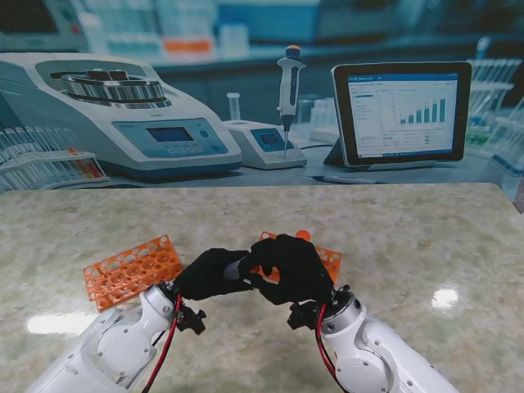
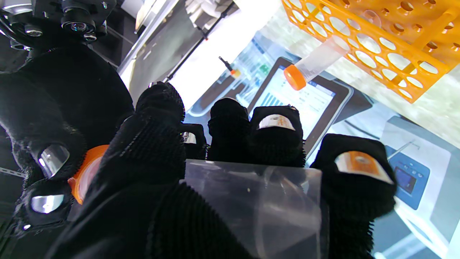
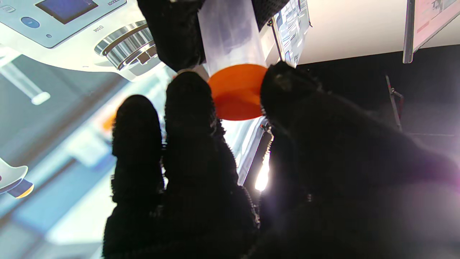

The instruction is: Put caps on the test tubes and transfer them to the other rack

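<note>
while the clear plastic test tube (image 2: pixel 251 201) was gripped by the black-gloved left hand (image 1: pixel 211 274), its round orange cap (image 3: pixel 235 91) was pinched by the right hand (image 1: pixel 291 268) over the table; one capped tube (image 2: pixel 316 63) was seen racked in an orange perforated rack (image 2: pixel 377 46); transfer remained.

Left hand (image 1: pixel 211 274) and right hand (image 1: pixel 291 268) meet at centre, fingers curled closed, fingertips touching.

Two racks: one (image 1: pixel 133 272) left, one (image 1: pixel 327 260) right. Two tubes: one (image 2: pixel 320 59) capped in rack, one (image 3: pixel 230 36) in hands. Two caps visible.
</note>
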